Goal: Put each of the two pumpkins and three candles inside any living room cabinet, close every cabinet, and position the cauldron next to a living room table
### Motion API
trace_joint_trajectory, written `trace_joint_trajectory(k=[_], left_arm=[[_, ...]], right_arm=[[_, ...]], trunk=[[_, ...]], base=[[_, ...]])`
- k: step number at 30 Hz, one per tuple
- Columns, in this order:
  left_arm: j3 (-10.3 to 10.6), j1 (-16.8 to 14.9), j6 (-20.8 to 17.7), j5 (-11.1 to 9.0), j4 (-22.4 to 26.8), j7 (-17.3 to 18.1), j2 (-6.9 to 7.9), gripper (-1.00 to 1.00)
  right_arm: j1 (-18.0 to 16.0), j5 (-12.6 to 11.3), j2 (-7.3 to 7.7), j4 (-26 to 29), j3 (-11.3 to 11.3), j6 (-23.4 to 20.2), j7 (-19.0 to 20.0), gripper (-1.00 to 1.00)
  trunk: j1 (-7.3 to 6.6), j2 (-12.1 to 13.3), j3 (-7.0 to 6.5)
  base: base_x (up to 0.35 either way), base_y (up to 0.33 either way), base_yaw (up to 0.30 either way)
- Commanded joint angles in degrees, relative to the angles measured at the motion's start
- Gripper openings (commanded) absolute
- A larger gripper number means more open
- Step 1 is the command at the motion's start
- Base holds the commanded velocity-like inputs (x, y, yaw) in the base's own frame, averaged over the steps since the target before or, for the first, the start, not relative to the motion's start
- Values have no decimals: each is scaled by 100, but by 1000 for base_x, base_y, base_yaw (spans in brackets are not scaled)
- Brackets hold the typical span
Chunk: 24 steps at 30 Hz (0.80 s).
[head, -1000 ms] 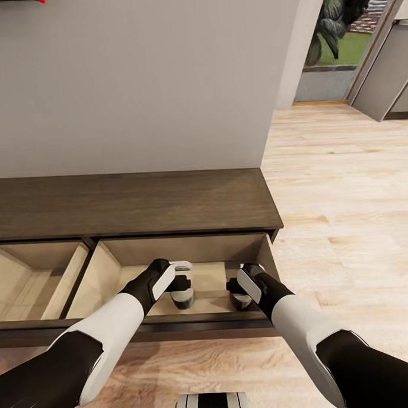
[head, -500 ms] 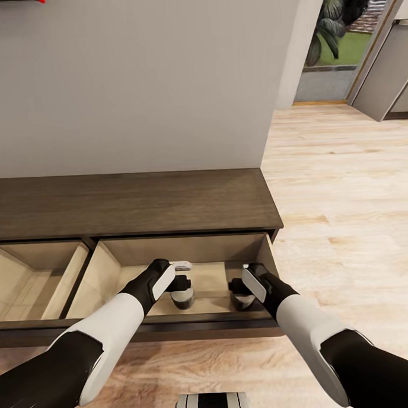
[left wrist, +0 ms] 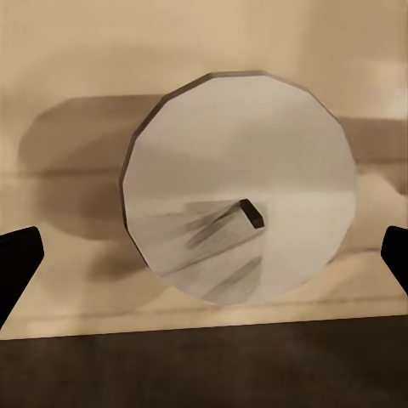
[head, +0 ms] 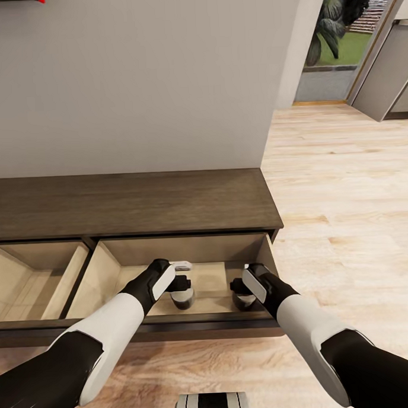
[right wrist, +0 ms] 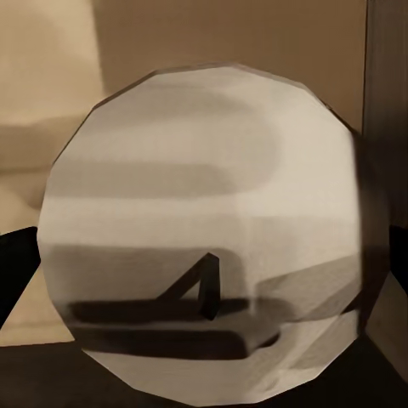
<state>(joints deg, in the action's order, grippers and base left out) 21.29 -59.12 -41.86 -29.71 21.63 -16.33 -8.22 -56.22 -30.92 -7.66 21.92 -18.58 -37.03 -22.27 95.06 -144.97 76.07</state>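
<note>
Head view: both arms reach into the open right drawer (head: 253,249) of the cabinet (head: 133,204), lower centre of frame. Left gripper (head: 183,288) sits over a candle (head: 183,298) on the drawer floor; in the left wrist view its fingertips (left wrist: 17,263) are spread wide, clear of the candle's sides. Right gripper (head: 239,292) is over a second candle (head: 242,301) near the drawer's right wall; can't tell if it grips. Second open drawer (head: 35,276) at lower left.

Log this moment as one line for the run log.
left gripper: open over candle | right gripper: around second candle, grip unclear | cabinet drawer: open
</note>
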Motion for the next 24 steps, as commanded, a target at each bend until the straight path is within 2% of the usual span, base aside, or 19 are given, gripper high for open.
trace_joint_trajectory(k=[1, 4, 9, 19, 24], left_arm=[[42, -3, -16, -61, 8, -46, 4, 100], [42, -3, -16, -61, 8, -46, 4, 100], [42, -3, -16, -61, 35, -29, 4, 100], [42, 120, -29, -61, 348, -4, 4, 100], [42, 159, -55, -61, 405, -2, 4, 100]], right_arm=[[-3, -62, 4, 9, -47, -14, -53, 100], [-3, -59, 0, 12, -51, 97, -57, 100], [-3, -62, -4, 7, -54, 358, -58, 100], [-3, -63, 8, 5, -50, 416, -58, 100], [-3, -63, 10, 5, -51, 416, -58, 100]], trunk=[[-1, -2, 4], [-6, 1, -40], [-6, 1, -40], [-6, 1, -40], [-19, 8, -151]], base=[[0, 0, 0], [0, 0, 0], [0, 0, 0], [0, 0, 0], [0, 0, 0]])
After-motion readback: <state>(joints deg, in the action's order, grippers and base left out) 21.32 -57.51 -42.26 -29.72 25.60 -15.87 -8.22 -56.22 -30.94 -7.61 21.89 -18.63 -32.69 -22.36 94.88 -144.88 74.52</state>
